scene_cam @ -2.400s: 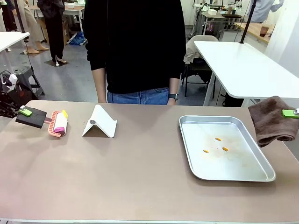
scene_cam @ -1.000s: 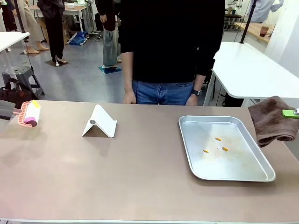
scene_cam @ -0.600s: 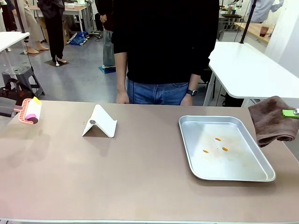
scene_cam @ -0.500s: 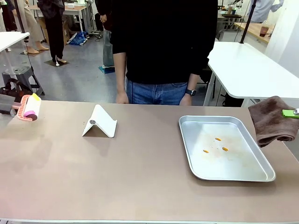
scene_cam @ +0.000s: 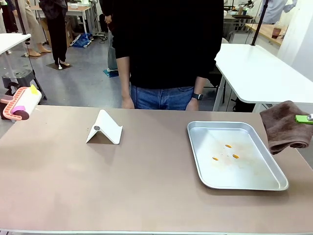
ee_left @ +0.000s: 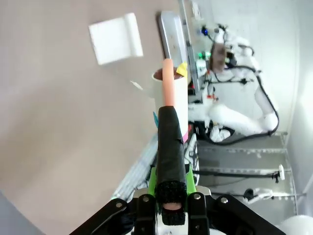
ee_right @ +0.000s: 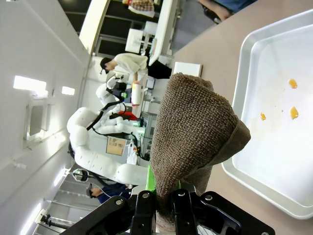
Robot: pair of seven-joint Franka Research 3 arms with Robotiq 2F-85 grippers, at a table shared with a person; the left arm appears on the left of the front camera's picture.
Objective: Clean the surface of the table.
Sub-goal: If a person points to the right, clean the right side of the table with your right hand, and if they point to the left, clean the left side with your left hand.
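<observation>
The left jaws pinch a pink-framed white lint roller [scene_cam: 19,102] just off the far-left corner of the taupe-brown table [scene_cam: 122,186]; the right jaws pinch a brown terry cloth [scene_cam: 285,126] by its right edge, the top lying below both

Catalogue entry: two-armed robot, with a person at the far side of the table.
Left gripper [ee_left: 171,188], right gripper [ee_right: 166,198]: black housings, green pads, round screw heads. Right arm [ee_left: 234,120], left arm [ee_right: 98,161]: white rounded segments, black cable [ee_left: 263,103] alongside. Person [scene_cam: 168,44]: black long-sleeved top, blue jeans, dark wristwatch [scene_cam: 195,96].
</observation>
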